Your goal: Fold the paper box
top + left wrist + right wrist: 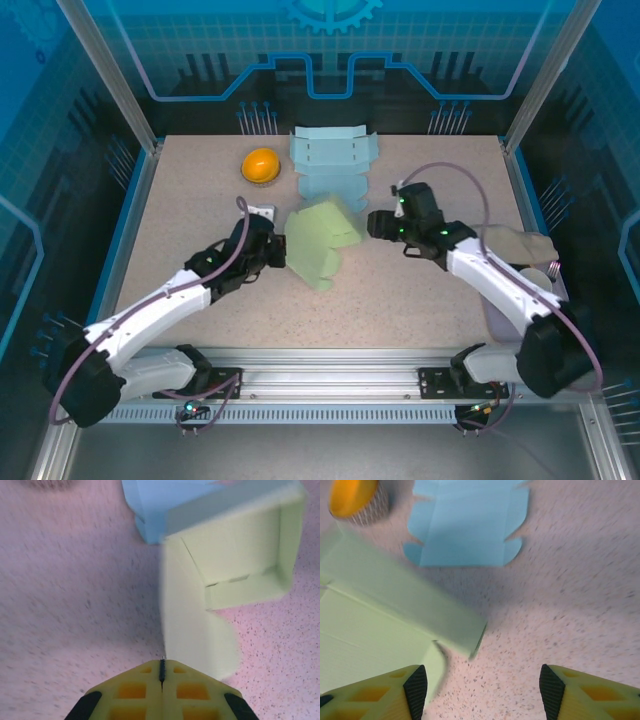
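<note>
Left hand (162, 667) seen closed together at green box (190, 625) 9 o'clock edge; right hand (482, 687) spread apart; unheld walls judged liable to unfold.

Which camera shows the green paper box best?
The top external view: the whole green paper box shows. The left wrist view shows its inside, blurred; the right wrist view cuts it off.

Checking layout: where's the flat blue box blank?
Top view: the flat blue box blank lies far centre on the table, right of the orange object and just behind the green paper box.
</note>
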Tool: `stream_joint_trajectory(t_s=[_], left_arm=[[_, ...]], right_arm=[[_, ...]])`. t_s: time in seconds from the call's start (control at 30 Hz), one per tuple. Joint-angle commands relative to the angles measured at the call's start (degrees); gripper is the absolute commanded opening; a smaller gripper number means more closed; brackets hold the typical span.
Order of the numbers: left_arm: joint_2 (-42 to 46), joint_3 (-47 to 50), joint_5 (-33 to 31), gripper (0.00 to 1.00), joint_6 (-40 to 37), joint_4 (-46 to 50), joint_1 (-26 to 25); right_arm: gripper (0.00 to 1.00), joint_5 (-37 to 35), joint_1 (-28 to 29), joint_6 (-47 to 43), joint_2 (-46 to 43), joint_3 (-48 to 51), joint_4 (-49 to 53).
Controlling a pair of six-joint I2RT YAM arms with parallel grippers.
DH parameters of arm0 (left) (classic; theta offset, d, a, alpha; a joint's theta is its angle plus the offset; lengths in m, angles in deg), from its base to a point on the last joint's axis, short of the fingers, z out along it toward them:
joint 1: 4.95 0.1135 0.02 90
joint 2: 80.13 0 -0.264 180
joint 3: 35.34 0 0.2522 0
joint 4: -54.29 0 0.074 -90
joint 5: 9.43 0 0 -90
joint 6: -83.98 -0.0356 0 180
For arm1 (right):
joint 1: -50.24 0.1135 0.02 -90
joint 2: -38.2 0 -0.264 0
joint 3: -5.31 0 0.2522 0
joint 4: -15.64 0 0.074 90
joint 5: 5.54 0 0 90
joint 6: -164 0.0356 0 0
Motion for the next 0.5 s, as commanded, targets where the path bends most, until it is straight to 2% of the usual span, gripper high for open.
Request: stream_joint_trajectory(t_s=[0.0, 0.1, 0.27, 0.37, 0.47], left_arm=[[0.8, -8.9, -6.0, 0.0, -9.1, 20.0, -0.2], [-0.5, -19.6, -11.0, 0.0, -14.9, 30.3, -2.2], [-3.3, -33.0, -30.2, 0.0, -27.8, 39.6, -10.6], [-4.1, -34.0, -39.1, 0.0, -36.8, 39.0, -15.4], [-3.3, -29.2, -46.5, 0.0, -51.5, 32.2, -22.2]], right_arm=[[0.66, 1.5, -3.1, -2.6, -7.4, -3.2, 4.4], [0.67, -0.4, -4.7, -6.3, -12.3, -4.8, 8.0], [0.68, -2.9, -6.0, -9.8, -19.1, -5.3, 11.9], [0.69, -3.0, -6.7, -10.4, -22.5, -4.1, 11.9], [0.69, -3.0, -7.4, -10.9, -24.8, -3.3, 12.4]])
